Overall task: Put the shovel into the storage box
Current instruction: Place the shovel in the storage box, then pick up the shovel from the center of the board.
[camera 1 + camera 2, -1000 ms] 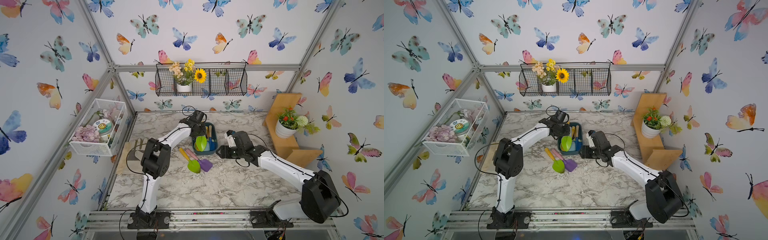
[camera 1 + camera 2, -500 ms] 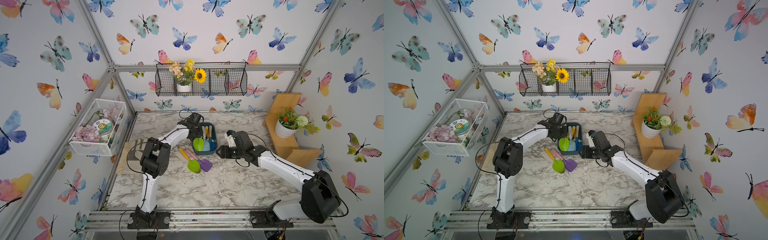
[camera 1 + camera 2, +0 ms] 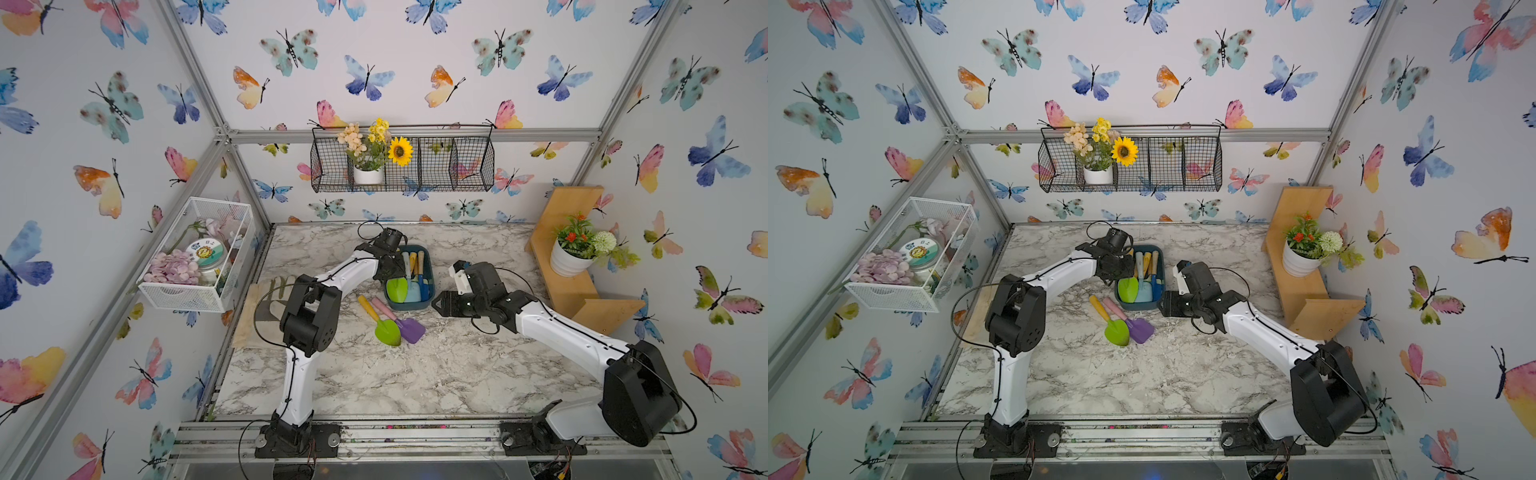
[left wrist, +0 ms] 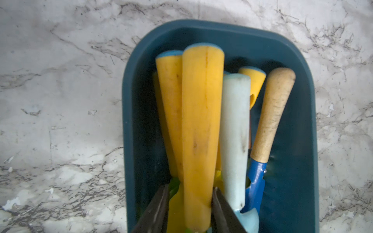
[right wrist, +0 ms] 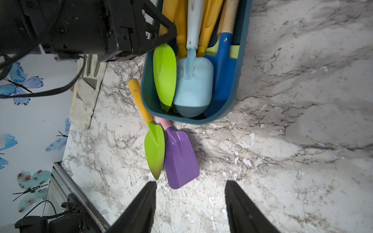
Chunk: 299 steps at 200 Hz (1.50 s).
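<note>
Marble-patterned tabletop (image 3: 415,382), butterfly-papered walls on all sides.

Shovel (image 4: 201,111), yellow handle and green blade: lies inside the storage box (image 4: 129,121), on top of the pile along the box's left side. Handle points to the far end, blade to the near end.

Left gripper (image 4: 190,186): jaws sit either side of the yellow handle close to its neck. One pad is against the handle and a sliver of gap shows at the other, so the hold is slackened, not clenched.

Also in the box: a pale blue shovel (image 5: 193,88), a blue trowel with a wooden handle (image 4: 272,115), and more yellow handles underneath.

Box position: mid-table toward the back wall, long axis running away from the arm bases.

Right gripper (image 3: 438,302): just beside the box's near right corner, above the table. Jaws are spread with nothing between them.

On the table off the box's near left corner: a green trowel (image 3: 386,330) and a purple shovel (image 3: 409,329), blades side by side, handles up against the box.

Further out: a work glove (image 3: 270,299) at the left table edge, a white mesh basket (image 3: 195,257) on the left wall, a black wire basket (image 3: 403,166) with flowers on the back wall, and a wooden shelf (image 3: 582,299) with a potted plant at right.
</note>
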{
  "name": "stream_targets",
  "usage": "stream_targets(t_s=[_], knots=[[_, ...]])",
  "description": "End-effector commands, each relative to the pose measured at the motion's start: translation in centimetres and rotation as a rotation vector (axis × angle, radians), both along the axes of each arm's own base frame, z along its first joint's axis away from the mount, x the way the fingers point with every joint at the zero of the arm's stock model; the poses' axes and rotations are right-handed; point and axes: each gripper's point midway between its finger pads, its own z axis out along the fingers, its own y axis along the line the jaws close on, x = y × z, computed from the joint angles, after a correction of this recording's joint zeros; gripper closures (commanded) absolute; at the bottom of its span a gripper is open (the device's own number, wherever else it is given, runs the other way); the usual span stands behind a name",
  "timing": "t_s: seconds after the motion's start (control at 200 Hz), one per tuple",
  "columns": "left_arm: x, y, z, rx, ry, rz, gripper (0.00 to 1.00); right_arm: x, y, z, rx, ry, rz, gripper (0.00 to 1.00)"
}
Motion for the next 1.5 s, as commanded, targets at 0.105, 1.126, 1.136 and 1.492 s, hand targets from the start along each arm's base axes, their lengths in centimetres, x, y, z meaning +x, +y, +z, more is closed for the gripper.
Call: stream_targets(t_s=[0.105, 1.126, 1.136, 1.492], knots=[[-0.7, 1.0, 3.6, -0.004, -0.063, 0.006, 0.63, 0.2, 0.1, -0.2, 0.004, 0.014, -0.004, 0.41], [-6.0, 2.2, 6.3, -0.093, -0.083, -0.001, 0.68, 0.7, 0.8, 0.8, -0.023, -0.022, 0.06, 0.42], [-6.1, 2.3, 6.2, -0.093, -0.082, 0.0, 0.68, 0.6, 0.8, 0.9, -0.023, -0.023, 0.064, 0.42], [-10.6, 5.8, 5.3, -0.126, -0.061, 0.077, 0.67, -0.3, 4.4, 2.1, -0.014, -0.066, 0.212, 0.43]])
